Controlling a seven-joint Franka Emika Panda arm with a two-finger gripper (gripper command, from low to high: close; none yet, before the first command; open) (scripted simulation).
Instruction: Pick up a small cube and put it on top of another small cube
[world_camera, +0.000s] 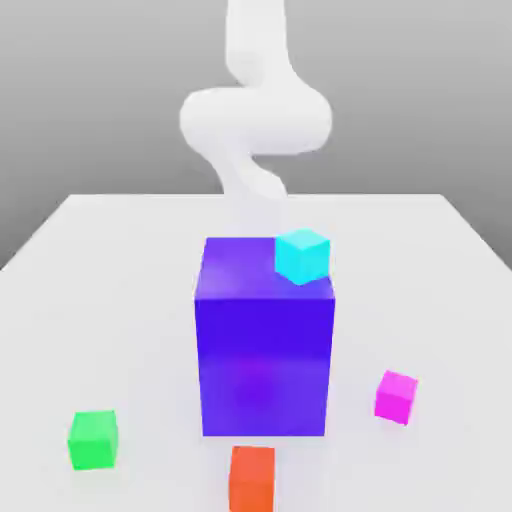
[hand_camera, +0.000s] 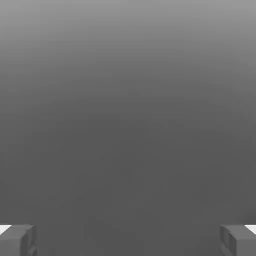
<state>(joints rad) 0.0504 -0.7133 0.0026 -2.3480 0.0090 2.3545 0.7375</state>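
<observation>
The small magenta cube (world_camera: 396, 396) sits on the white table, at the exterior view's right of the big blue-purple cube (world_camera: 265, 340) and apart from it. A small cyan cube (world_camera: 302, 255) rests on the big cube's top, at its far right corner. In the hand view my gripper (hand_camera: 128, 241) is open. Its two grey fingertips (hand_camera: 18, 240) stand far apart with nothing between them, against plain grey. The white arm (world_camera: 255, 120) rises behind the big cube, well away from the magenta cube.
A green cube (world_camera: 93, 440) lies near the table's front at the exterior view's left. An orange cube (world_camera: 252, 478) lies just in front of the big cube. The white table (world_camera: 120, 260) stretches around them to edges on both sides.
</observation>
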